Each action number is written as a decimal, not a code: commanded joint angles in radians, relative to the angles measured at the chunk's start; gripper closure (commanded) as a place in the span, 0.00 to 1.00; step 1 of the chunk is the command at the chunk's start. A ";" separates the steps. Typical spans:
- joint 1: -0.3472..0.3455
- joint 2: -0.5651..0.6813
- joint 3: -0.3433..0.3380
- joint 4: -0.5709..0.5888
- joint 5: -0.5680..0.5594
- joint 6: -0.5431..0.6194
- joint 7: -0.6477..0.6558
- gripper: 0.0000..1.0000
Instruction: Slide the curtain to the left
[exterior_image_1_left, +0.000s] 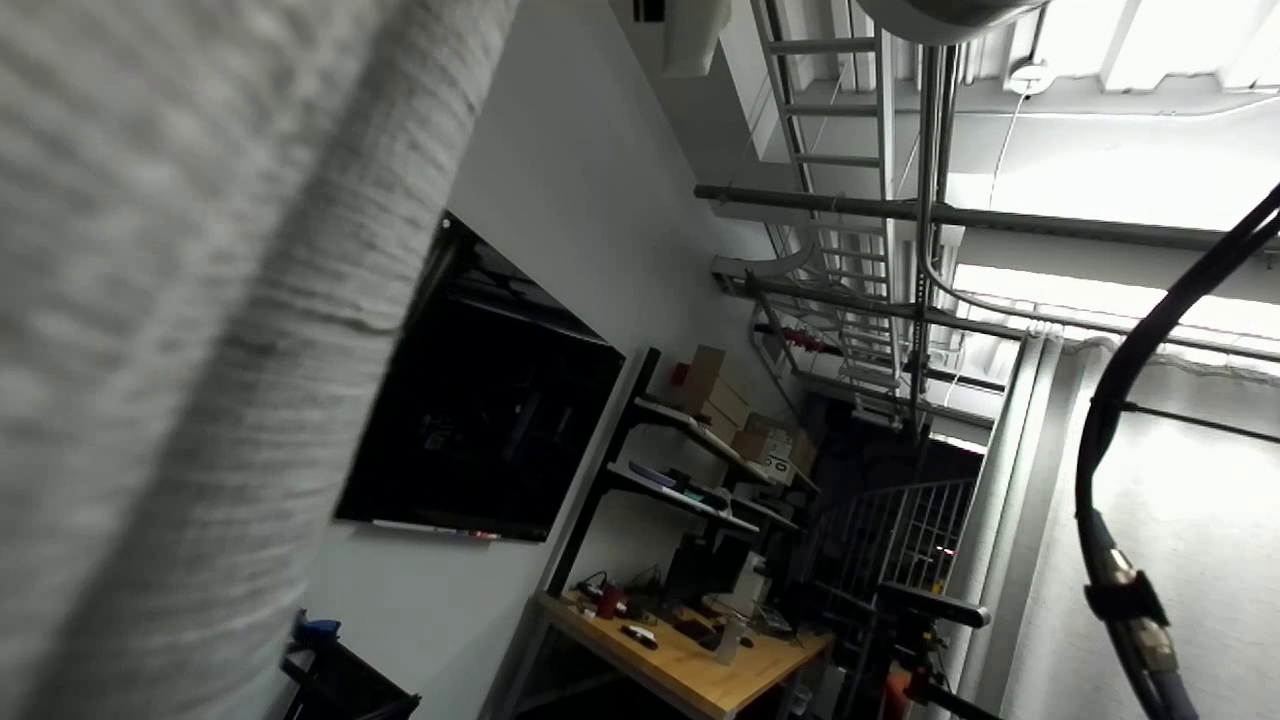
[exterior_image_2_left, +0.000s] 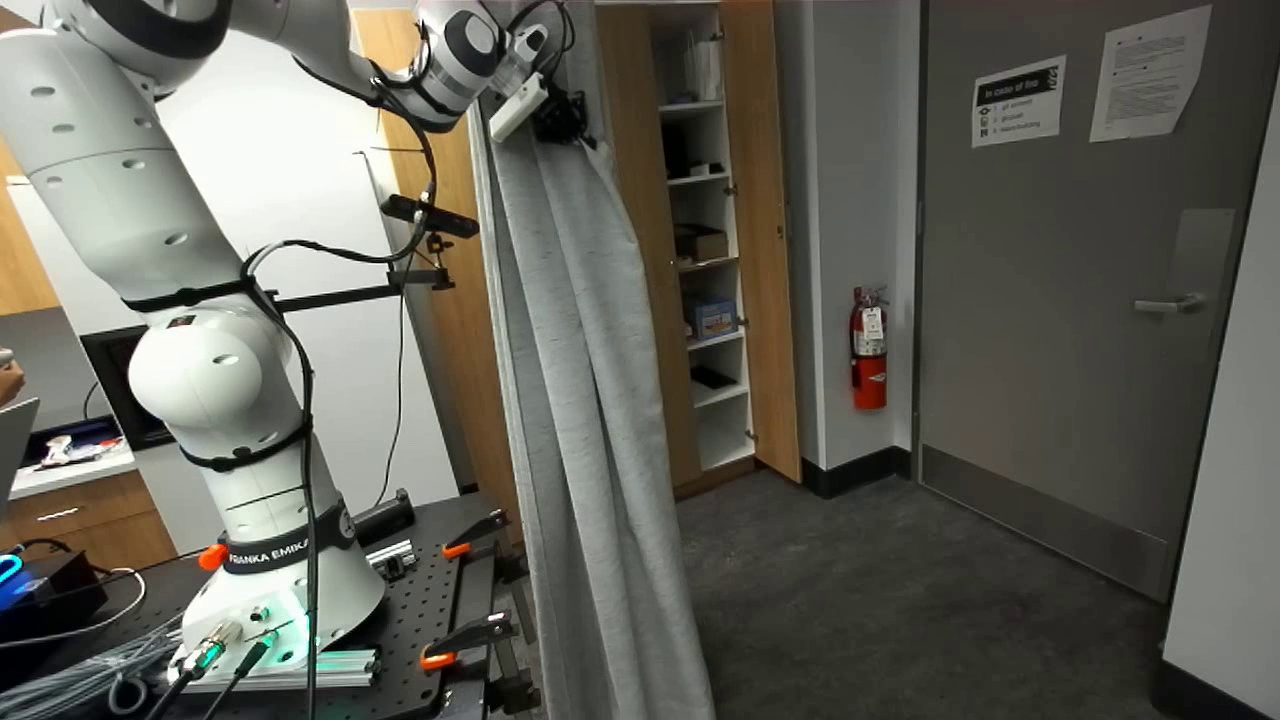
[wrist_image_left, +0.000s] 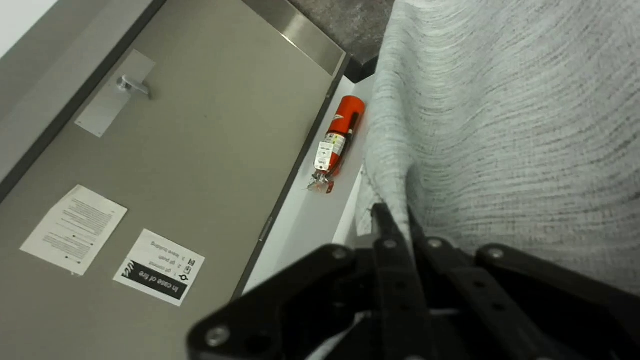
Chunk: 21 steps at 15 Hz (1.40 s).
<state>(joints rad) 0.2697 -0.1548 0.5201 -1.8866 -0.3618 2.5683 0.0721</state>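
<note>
The curtain (exterior_image_2_left: 590, 330) is light-grey heathered fabric with broad vertical folds, hanging beside the robot's table in an exterior view. It also fills the left of an exterior view (exterior_image_1_left: 230, 380), very close to that camera. In the wrist view the curtain (wrist_image_left: 520, 125) covers the right side. My gripper (wrist_image_left: 396, 220) is shut on a narrow pinched fold near the curtain's stitched edge, with fabric running between the two black fingers. In an exterior view the gripper (exterior_image_2_left: 562, 118) is high up at the top of the visible drape; its fingertips are not clear there.
A tall cabinet (exterior_image_2_left: 735, 230) with open doors stands behind the curtain. A red fire extinguisher (exterior_image_2_left: 869, 350) hangs by a grey door (exterior_image_2_left: 1060, 400). A bracket camera (exterior_image_2_left: 430, 215) and loose black cables are near the arm. Clamps (exterior_image_2_left: 470, 640) line the table edge beside the curtain.
</note>
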 joint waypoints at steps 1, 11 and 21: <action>0.084 0.070 0.038 -0.020 0.000 -0.026 -0.006 0.99; 0.104 0.083 0.067 0.003 -0.087 -0.047 -0.022 0.99; 0.108 0.214 0.015 0.123 -0.369 -0.174 -0.007 0.99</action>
<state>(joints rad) 0.3204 -0.0617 0.5192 -1.7794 -0.6896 2.4517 0.0443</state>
